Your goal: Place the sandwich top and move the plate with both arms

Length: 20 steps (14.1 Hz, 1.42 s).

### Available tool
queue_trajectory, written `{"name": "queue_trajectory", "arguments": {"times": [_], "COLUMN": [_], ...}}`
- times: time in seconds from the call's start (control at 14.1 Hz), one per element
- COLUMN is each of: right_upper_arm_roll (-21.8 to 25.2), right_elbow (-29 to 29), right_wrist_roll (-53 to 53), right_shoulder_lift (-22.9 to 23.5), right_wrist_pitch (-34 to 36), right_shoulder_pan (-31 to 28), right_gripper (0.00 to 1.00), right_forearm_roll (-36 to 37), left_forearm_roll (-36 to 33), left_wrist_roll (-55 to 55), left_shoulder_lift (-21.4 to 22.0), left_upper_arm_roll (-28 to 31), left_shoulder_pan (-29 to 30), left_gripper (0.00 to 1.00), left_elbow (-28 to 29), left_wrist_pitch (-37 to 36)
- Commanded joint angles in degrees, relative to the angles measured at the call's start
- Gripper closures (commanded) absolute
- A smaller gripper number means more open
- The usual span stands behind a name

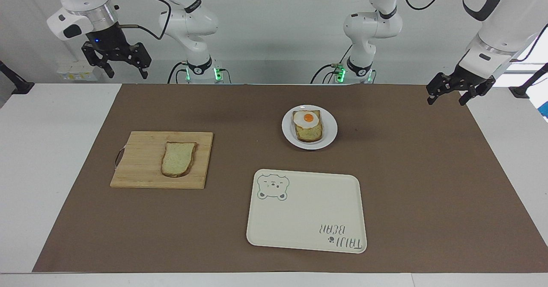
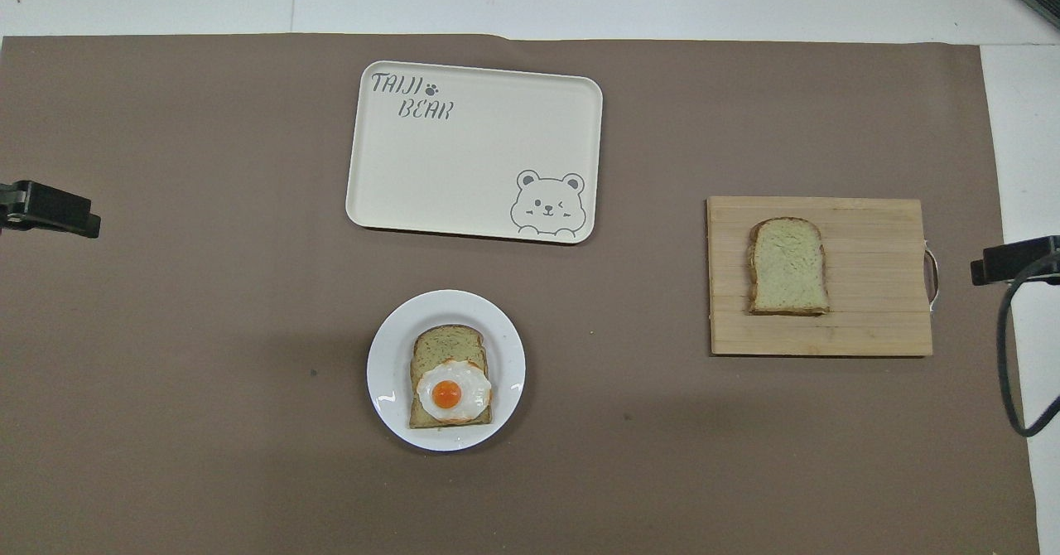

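The sandwich top (image 1: 177, 158), a plain pale slice with a brown crust, lies flat on a wooden cutting board (image 1: 137, 162) toward the right arm's end of the table; it also shows in the overhead view (image 2: 787, 265). The small white plate (image 1: 287, 128) sits mid-table, nearer to the robots, and carries a bread slice topped with a fried egg (image 1: 307, 124). My right gripper (image 1: 128, 73) is open and empty, raised over the right arm's end of the table. My left gripper (image 1: 446, 102) is open and empty, raised over the mat's edge at the left arm's end. Both arms wait.
A cream rectangular tray with a bear drawing (image 1: 306, 212) lies farther from the robots than the plate (image 2: 389, 373). A brown mat (image 1: 406, 184) covers most of the white table. The cutting board (image 2: 878, 290) has a metal handle toward the right arm's end.
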<state>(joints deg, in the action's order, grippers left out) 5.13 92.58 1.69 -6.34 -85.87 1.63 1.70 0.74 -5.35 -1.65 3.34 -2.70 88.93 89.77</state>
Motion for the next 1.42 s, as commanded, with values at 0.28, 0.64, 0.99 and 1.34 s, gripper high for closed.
{"name": "queue_trajectory", "arguments": {"times": [0.28,0.64,0.99,1.34], "right_upper_arm_roll": [-0.47,-0.47,-0.56,-0.56], "right_elbow": [0.14,2.16,4.44,9.36], "right_wrist_roll": [1.03,1.03,1.21,1.56], "right_shoulder_lift": [-0.34,-1.14,-0.96,0.27], "right_wrist_pitch": [-0.18,-0.27,-3.95,-11.77], "right_shoulder_pan": [-0.4,-0.57,-0.57,-0.66], "right_gripper": [0.0,0.0,0.0,0.0], "right_forearm_roll": [0.58,0.5,0.23,0.14], "left_forearm_roll": [-0.65,-0.65,-0.65,-0.65], "left_wrist_roll": [0.6,0.95,0.86,0.95], "left_shoulder_lift": [1.65,1.56,1.83,1.91], "left_upper_arm_roll": [0.17,0.17,0.17,0.17], "left_shoulder_pan": [-0.2,-0.29,-0.29,-0.2], "left_gripper": [0.0,0.0,0.0,0.0], "left_elbow": [1.77,1.68,1.77,1.94], "left_wrist_pitch": [-0.21,0.14,-0.21,-0.47]}}
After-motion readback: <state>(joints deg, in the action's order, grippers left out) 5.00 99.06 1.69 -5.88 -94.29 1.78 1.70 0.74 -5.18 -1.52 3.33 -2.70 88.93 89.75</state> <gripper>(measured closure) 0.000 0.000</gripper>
